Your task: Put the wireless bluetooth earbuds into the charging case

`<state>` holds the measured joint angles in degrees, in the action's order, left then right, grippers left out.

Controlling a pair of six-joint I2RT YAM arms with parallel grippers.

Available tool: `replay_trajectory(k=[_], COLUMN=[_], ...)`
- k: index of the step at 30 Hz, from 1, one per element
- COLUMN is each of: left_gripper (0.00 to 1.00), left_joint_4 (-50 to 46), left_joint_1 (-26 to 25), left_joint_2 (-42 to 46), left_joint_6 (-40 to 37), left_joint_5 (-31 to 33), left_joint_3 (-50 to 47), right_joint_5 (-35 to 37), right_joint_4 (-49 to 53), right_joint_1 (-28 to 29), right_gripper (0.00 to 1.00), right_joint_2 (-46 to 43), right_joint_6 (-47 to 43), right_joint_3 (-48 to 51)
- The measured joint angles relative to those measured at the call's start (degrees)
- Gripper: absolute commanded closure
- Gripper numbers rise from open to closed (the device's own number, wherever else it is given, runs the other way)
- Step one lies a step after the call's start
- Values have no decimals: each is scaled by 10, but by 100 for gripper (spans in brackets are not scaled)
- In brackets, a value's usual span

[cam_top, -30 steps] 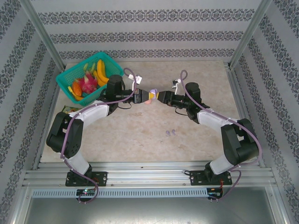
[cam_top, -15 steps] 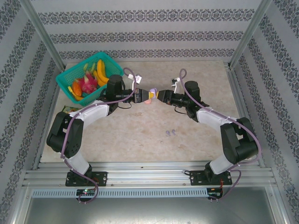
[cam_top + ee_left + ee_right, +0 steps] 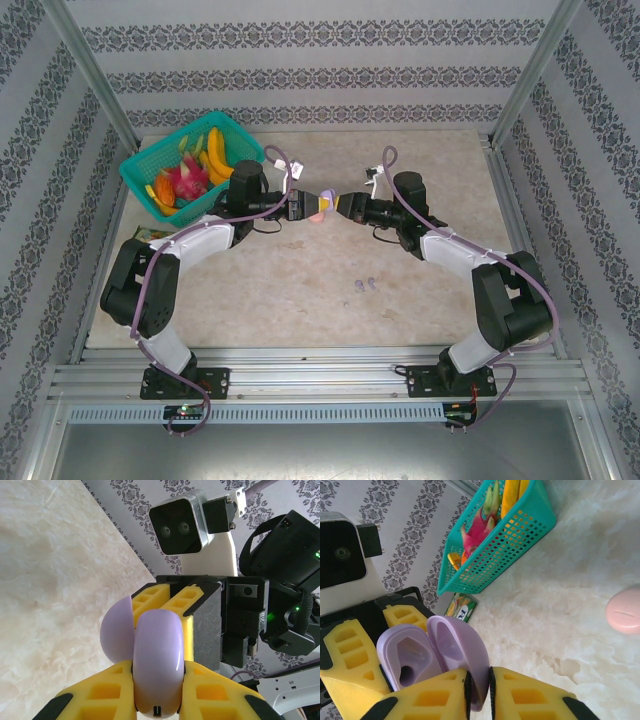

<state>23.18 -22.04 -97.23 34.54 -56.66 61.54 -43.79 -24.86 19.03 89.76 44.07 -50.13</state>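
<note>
- Left gripper (image 3: 156, 680) clamped the lilac charging case (image 3: 156, 640) by its base.
- Right gripper (image 3: 478, 682), at the case's 3 o'clock, pinched the open lid (image 3: 460, 650).
- Two lilac earbuds (image 3: 365, 285) lay on the table (image 3: 280, 300), at 5 o'clock from the case.

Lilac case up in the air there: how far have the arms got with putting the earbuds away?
Done: the lilac case is lifted and hinged open. In hand: the left gripper clamps its base while the right gripper pinches the lid. To do: its sockets look empty, two lilac earbuds lie on the table, and the pink case lies shut.
</note>
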Motion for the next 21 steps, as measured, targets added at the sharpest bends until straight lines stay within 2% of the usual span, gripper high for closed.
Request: replay_trajectory(k=[9, 21], left_gripper=[72, 20], left_joint_4=[-1, -51], left_joint_1=[0, -8], left_joint_2=[-4, -2], left_joint_6=[0, -31], left_joint_5=[1, 12], left_joint_3=[8, 32], right_joint_5=[4, 28], right_joint_4=[20, 81], right_joint_1=[0, 3], right_gripper=[95, 95], right_joint_2=[-3, -28], right_joint_6=[-13, -51], right_joint_3=[-8, -34])
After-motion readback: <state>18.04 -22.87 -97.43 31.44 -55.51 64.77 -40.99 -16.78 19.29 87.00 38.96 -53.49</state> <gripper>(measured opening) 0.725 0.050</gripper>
